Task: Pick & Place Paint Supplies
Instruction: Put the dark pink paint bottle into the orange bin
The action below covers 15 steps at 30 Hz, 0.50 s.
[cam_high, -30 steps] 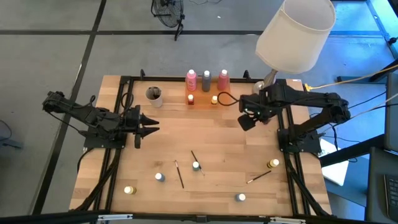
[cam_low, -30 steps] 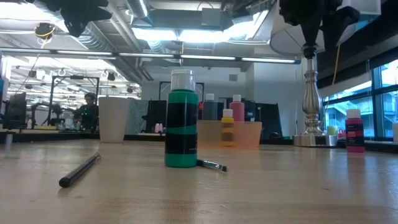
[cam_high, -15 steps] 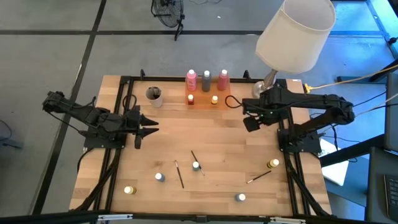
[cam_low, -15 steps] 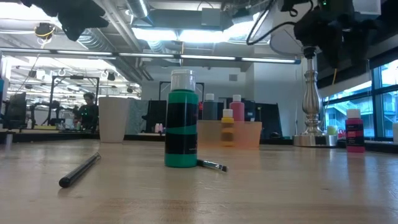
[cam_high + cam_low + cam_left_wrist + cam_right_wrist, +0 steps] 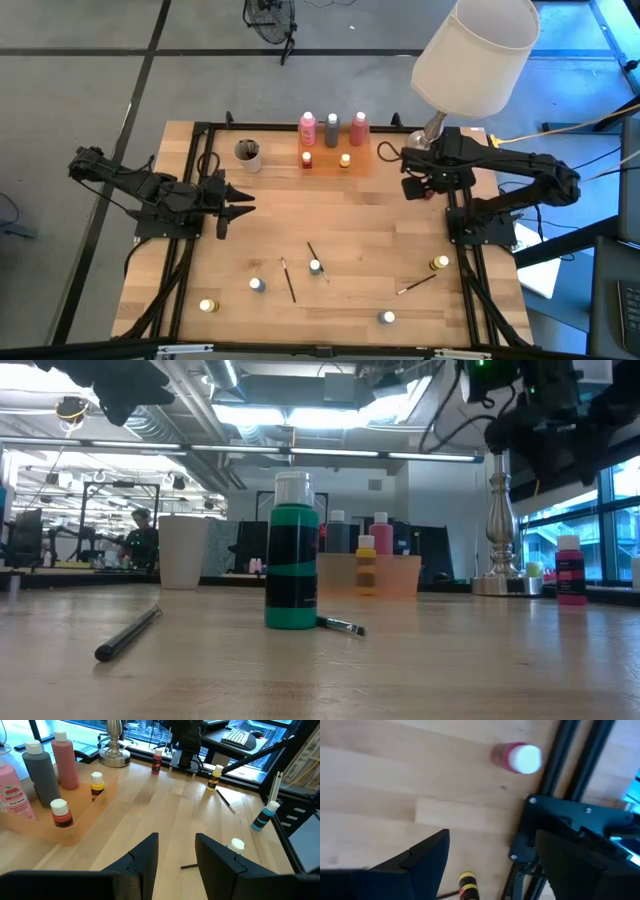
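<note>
Right gripper (image 5: 412, 187) empty, fingers apart, near lamp (image 5: 470, 55) at table's far right; left gripper (image 5: 243, 205) parted, idle at left.

I see collision risk: cable or wrist snagging lamp base.

Pots (image 5: 315, 267), brushes (image 5: 288, 280) scattered near front edge; bottles (image 5: 332, 129) upright on tray (image 5: 360, 160), white-capped.

A pale wooden table (image 5: 350, 215) with a black frame stands on a grey floor (image 5: 90, 90) crossed by dark lines, and a fan (image 5: 270, 18) sits on the floor beyond its far edge. A lamp with a big white shade (image 5: 472, 55) and a silver stem (image 5: 499, 525) rises at the far right corner. Behind, ceiling lights (image 5: 300, 412) glow under exposed ducts, windows (image 5: 620, 500) line the right side, and a person (image 5: 140, 540) sits far off.
</note>
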Each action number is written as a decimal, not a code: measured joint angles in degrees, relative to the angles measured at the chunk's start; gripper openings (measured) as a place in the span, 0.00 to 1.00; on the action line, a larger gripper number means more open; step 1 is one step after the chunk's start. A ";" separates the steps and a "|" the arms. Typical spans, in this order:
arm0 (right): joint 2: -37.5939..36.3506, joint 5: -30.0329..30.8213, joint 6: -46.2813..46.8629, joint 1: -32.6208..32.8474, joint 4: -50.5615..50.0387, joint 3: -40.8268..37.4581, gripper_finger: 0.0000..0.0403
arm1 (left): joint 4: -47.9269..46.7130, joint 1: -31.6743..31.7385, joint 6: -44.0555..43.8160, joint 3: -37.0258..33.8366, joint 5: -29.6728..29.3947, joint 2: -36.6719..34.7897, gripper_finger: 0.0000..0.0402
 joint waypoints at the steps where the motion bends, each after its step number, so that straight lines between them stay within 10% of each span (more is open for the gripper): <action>1: -0.22 0.02 -0.01 -0.85 0.00 -0.84 0.75 | 0.00 0.01 -0.05 0.00 0.01 0.00 0.31; 15: -0.58 3.35 -3.45 -11.43 0.00 -5.27 0.75 | 0.00 0.02 -0.08 0.00 0.02 0.00 0.31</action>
